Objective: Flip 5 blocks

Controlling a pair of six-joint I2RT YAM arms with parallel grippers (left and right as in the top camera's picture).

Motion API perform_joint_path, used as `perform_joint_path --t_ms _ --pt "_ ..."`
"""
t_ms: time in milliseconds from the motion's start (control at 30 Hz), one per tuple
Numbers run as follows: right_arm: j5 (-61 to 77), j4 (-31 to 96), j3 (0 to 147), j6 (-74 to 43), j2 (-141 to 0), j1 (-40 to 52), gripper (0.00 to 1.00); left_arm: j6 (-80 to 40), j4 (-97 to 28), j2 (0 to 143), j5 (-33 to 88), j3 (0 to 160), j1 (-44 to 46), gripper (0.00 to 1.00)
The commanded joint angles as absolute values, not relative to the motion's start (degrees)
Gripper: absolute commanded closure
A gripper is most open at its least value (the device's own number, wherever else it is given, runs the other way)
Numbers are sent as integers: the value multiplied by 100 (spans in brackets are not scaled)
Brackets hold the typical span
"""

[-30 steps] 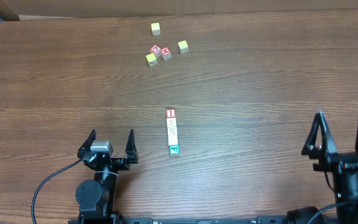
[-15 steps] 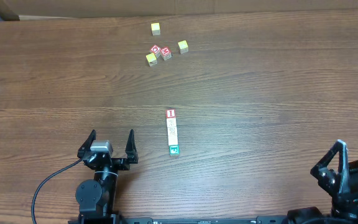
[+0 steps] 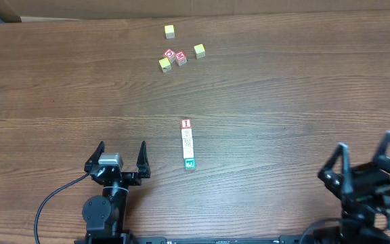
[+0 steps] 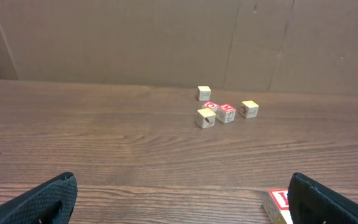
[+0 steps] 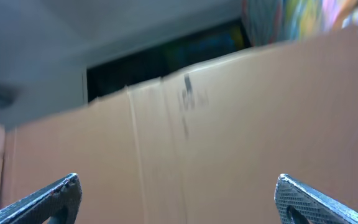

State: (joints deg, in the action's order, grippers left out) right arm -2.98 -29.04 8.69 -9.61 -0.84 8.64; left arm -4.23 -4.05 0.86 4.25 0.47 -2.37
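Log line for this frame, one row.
stage: pre-grasp | blocks: row of five, no contact | left end effector: open, empty, beside row | right end effector: open, empty, far from row

blocks [image 3: 187, 142]: row, centre | other cubes [image 3: 181, 59]: cluster behind, well apart

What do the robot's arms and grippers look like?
The left gripper and right gripper are black, each with two tapering pointed fingers. The left has a small grey block behind its fingers, and a black cable curves from that arm.
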Motion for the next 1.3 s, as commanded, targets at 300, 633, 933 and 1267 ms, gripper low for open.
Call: perform_joint_path --t_ms 300,633,933,1267 --pt "21 -2427 43 -917 -16 843 0 -320 -421 25 388 27 -261 0" --pt "16 -237 43 -475 -16 845 0 -320 -421 25 388 27 -261 0" --pt "165 480 43 1118 -16 845 0 -320 -421 25 388 27 -261 0" --pt "158 473 43 1354 -16 843 0 -320 -423 25 388 27 -261 0"
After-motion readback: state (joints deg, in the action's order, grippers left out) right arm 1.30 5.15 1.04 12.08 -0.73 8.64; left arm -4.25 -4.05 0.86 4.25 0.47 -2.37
